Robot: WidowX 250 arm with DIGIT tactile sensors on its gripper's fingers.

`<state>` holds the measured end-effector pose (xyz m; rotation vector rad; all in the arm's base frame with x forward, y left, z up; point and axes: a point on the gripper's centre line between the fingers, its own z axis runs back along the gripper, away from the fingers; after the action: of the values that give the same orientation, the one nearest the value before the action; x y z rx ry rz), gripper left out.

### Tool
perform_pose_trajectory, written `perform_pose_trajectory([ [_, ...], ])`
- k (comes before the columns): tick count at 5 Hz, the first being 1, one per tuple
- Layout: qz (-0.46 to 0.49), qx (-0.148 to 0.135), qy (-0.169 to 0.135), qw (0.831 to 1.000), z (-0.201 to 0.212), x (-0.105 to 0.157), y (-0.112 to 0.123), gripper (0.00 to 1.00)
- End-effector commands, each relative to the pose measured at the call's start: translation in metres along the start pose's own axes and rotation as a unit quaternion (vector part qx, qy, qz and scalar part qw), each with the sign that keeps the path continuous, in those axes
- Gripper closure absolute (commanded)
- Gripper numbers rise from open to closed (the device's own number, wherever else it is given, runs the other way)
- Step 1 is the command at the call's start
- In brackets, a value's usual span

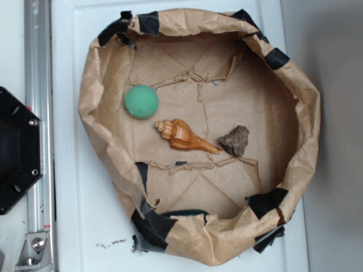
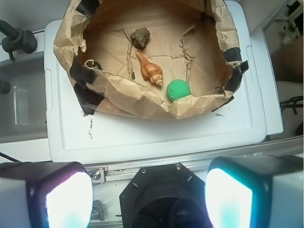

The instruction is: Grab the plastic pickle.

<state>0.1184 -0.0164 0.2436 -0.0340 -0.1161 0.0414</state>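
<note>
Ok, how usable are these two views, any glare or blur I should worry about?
Exterior view: soft, even light, slightly blurry, with the green ball, conch shell and rock clear. Wrist view: the foreground finger pads glow overexposed and out of focus, while the paper basket beyond stays sharp; no pickle is plainly visible.

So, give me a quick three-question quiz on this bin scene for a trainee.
1. True or false: the gripper is shut on the shell.
2. What lies between the ball and the rock? A shell, B spoon, C cup.
3. Fill in: the ball's colour is ____.

Key: 1 false, since the gripper is open and far from the bin; 2 A; 3 green.
</note>
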Motion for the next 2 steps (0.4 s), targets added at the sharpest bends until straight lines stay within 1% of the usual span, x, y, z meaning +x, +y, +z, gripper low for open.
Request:
perform_pose_trajectory([
  [1,0.0,0.0,0.0,1.0,0.0,0.0,0.0,0.0],
  [2,0.029,-0.046,-0.035,0.998,-0.017,0.037,0.024,0.0],
])
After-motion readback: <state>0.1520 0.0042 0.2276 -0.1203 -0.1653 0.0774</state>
